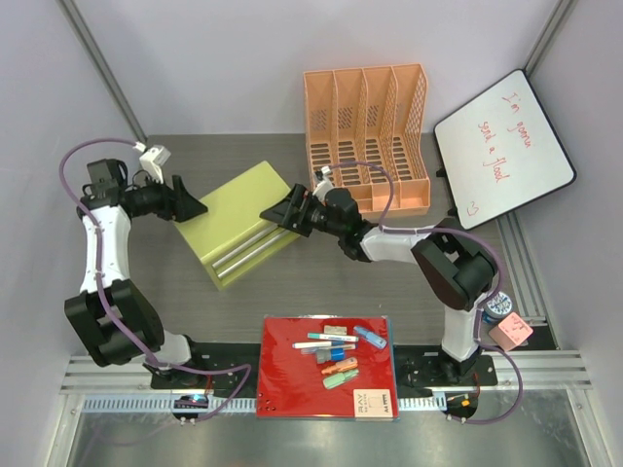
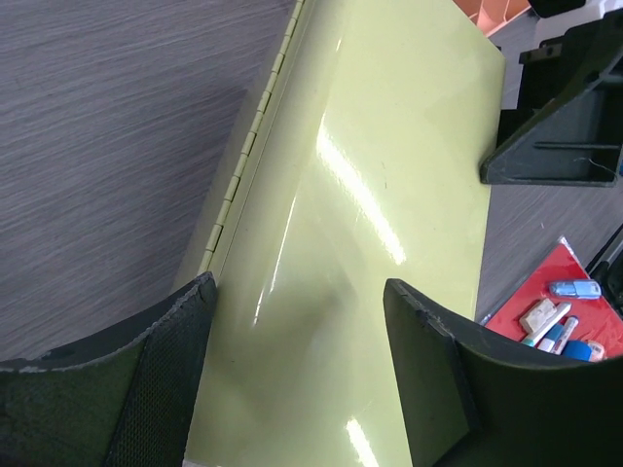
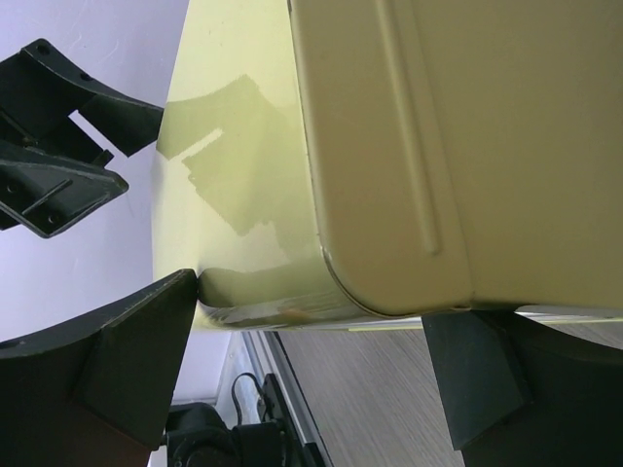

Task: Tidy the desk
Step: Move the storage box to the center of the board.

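Note:
The dark grey wood-grain desk [image 1: 331, 282] holds a lime-green drawer cabinet [image 1: 243, 224] lying at its middle, drawer handles facing the near side. My left gripper [image 1: 192, 202] is open at the cabinet's left end; in the left wrist view [image 2: 297, 331] the jaws spread wide over the glossy green panel [image 2: 370, 195]. My right gripper [image 1: 285, 212] is open at the cabinet's right corner; in the right wrist view [image 3: 311, 321] the jaws straddle the cabinet's rounded corner [image 3: 438, 146], one finger [image 3: 127, 360] touching its edge. Neither is closed on anything.
An orange mesh file rack [image 1: 368, 136] stands at the back right. A whiteboard [image 1: 503, 146] leans at the far right. A red tray [image 1: 326, 365] with several pens and markers lies at the near edge. A tape roll [image 1: 497, 304] and a pink block [image 1: 511, 331] sit near right.

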Motion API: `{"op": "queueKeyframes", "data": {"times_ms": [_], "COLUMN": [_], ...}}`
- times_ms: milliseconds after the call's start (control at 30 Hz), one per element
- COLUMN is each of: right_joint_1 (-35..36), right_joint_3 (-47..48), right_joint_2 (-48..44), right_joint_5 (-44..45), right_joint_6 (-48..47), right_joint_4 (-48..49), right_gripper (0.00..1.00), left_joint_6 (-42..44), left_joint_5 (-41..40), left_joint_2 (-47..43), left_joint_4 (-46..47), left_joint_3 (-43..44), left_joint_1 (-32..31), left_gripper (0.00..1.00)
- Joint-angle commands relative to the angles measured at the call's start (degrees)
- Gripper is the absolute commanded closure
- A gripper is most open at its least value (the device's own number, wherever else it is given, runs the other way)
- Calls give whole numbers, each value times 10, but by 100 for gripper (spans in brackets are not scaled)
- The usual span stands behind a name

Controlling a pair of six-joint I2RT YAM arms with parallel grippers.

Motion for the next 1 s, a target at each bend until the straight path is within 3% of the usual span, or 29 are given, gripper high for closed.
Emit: {"op": "queueKeyframes", "data": {"times_ms": [0, 267, 500, 633, 767, 900, 967], "right_joint_1": [-1, -6, -6, -5, 3, 20, 22], "right_joint_3": [49, 56, 32, -26, -119, -181, -191], "right_joint_2": [17, 21, 8, -19, -86, -97, -77], "right_joint_5": [-7, -11, -9, -6, 17, 23, 22], "right_joint_6": [-7, -2, 14, 39, 68, 110, 140], "right_joint_4": [33, 39, 60, 84, 125, 184, 265], "right_gripper": [0, 0, 0, 0, 0, 0, 0], "left_joint_6": [22, 183, 230, 163, 102, -57, -114], "left_joint_5": [6, 26, 38, 17, 41, 59, 52], "left_joint_2": [6, -17, -48, -39, -14, -21, -37], "left_joint_4": [-126, -298, -375, -320, -317, -206, -166], "left_joint_3": [-42, -64, -69, -23, 135, 221, 228], "left_joint_1": [3, 35, 43, 50, 59, 45, 0], "left_gripper": [30, 32, 33, 35, 36, 36, 35]}}
